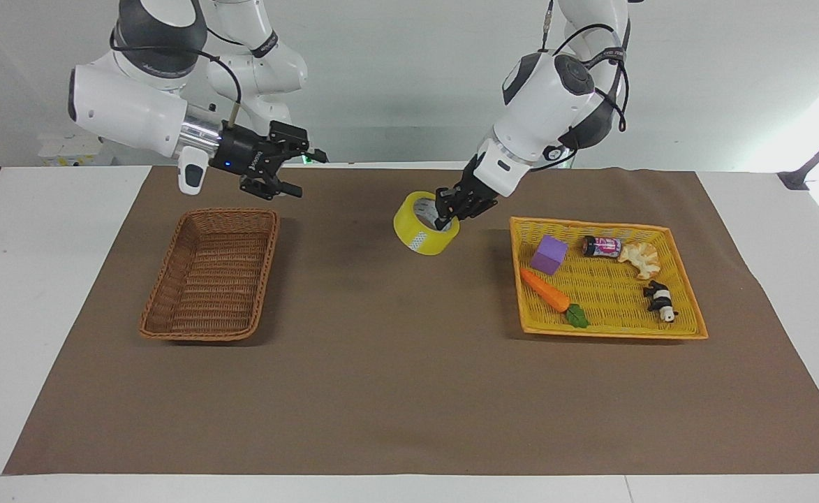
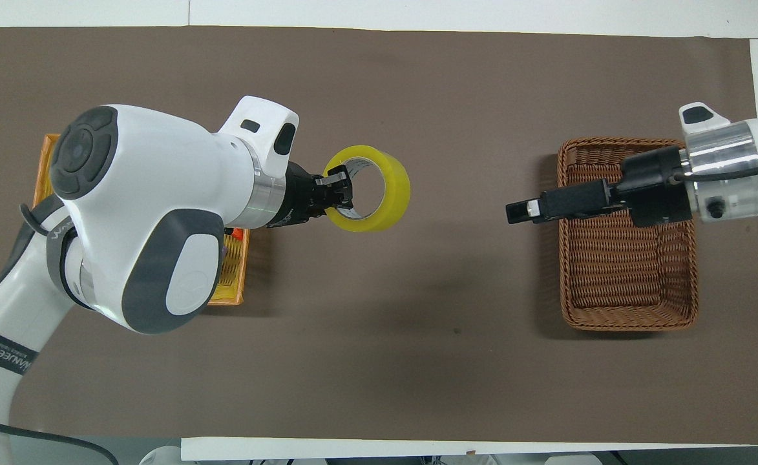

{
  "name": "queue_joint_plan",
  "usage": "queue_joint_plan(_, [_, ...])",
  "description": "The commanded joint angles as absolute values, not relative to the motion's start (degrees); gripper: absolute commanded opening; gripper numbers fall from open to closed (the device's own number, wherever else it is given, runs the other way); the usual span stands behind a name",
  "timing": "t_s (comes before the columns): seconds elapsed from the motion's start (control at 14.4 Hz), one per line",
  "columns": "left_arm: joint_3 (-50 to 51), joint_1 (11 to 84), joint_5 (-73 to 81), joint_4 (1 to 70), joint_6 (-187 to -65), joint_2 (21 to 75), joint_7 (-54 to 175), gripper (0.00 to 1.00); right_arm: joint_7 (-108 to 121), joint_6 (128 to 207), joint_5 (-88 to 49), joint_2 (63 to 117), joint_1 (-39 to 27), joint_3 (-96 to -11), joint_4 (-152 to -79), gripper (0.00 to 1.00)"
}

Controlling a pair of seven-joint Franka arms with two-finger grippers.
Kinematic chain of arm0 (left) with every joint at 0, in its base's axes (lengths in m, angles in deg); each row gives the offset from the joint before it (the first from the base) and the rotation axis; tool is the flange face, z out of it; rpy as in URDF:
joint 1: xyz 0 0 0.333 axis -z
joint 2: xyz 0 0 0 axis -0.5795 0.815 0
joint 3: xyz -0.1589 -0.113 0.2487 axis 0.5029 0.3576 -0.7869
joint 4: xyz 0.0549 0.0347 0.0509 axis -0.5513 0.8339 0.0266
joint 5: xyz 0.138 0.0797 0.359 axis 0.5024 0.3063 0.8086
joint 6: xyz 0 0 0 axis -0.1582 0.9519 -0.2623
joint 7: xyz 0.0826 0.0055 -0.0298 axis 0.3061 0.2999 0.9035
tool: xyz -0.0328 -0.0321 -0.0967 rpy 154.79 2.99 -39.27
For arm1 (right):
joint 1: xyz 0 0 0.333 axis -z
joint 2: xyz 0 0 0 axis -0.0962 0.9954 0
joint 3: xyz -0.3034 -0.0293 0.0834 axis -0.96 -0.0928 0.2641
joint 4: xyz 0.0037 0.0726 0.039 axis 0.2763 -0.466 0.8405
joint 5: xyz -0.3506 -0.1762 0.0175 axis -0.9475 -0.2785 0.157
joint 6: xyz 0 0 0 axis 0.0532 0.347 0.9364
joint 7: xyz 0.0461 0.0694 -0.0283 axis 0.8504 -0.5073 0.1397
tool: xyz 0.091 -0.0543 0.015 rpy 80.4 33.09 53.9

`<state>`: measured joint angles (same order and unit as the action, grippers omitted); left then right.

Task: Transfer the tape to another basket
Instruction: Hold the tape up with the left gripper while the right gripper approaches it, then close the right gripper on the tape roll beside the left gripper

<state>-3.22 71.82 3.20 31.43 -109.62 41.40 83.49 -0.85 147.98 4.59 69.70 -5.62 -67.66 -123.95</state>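
Brown mat (image 1: 409, 391) over white table (image 1: 39, 279)

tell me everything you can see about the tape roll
The tape is a wide roll of translucent yellow packing tape with a white inner core. It hangs tilted in the air over the brown mat, between the two baskets. The left gripper is shut on its wall, one finger inside the core. Nothing else touches it.

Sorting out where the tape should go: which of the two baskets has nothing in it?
The dark brown wicker basket at the right arm's end is empty; the yellow-orange basket holds a purple block, carrot and other small toys.
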Motion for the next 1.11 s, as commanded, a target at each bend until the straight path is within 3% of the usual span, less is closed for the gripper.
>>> queue_joint_plan(0.0, [-3.7, 72.4, 2.3, 30.5, -109.2, 41.3, 84.4, 0.0, 3.6, 154.8, 6.7, 69.4, -10.1, -67.8, -125.3, 1.0])
queue_joint_plan(0.49, [-3.7, 72.4, 2.3, 30.6, -108.5, 41.3, 84.4, 0.0, 3.8, 165.2, 10.9, 72.7, -17.5, -67.7, -126.6, 1.0])
queue_joint_plan(1.04, [-3.7, 72.5, 2.3, 30.5, -108.5, 41.3, 85.5, 0.0, 5.7, 171.0, 15.2, 74.9, -19.5, -67.7, -126.1, 1.0])
